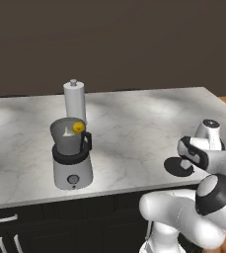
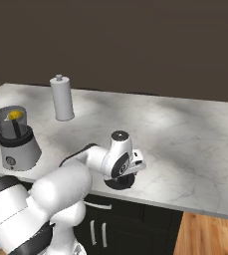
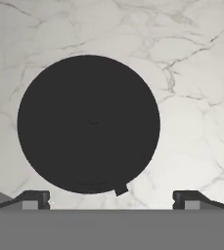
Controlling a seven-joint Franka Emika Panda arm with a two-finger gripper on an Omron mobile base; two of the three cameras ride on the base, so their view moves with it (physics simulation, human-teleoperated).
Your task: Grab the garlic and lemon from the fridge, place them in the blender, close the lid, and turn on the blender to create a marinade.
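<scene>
The blender [image 1: 72, 158] [image 2: 15, 144] stands near the counter's front edge, its jar open at the top. Inside the jar the lemon [image 1: 78, 127] [image 2: 15, 115] rests against the wall. The lid [image 1: 176, 166] [image 2: 119, 184] [image 3: 89, 124], a flat black disc, lies on the marble to the blender's right. My gripper [image 1: 184, 162] [image 2: 128, 174] [image 3: 111, 199] hangs just above the lid, pointing down. It is open, with its fingertips [image 3: 35, 197] spread wide and nothing between them. The garlic is in the jar beside the lemon, and the fridge is out of view.
A tall white cylinder with a knob [image 1: 75, 101] [image 2: 61, 98] stands behind the blender. The marble counter [image 1: 134, 123] [image 2: 185, 139] ends in a front edge above black handled cabinets [image 1: 1, 217] [image 2: 98, 231]. Wooden floor [image 2: 205, 234] lies to the right.
</scene>
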